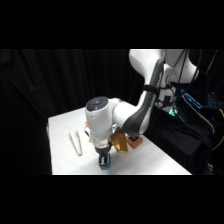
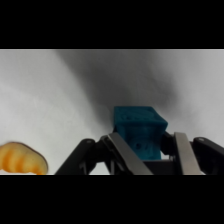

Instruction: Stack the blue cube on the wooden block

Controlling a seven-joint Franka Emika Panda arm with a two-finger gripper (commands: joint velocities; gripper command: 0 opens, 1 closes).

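Blue cube (image 2: 138,131) sitting clamped between end effector (image 2: 148,156) fingers just off counter (image 1: 65,150), lift step, next needing carry toward wooden block (image 1: 120,140)

Arm (image 1: 132,117) hides part of what may be the wooden block (image 1: 134,143)

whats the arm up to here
The white Franka arm has its gripper just above the table, with the blue cube sitting between its two fingers. The side view shows the cube low at the table's near edge. An orange-brown block sits behind the arm, partly hidden, and the cube is not on it. Metal tongs lie to the left, and an orange ridged piece shows at the wrist view's edge.
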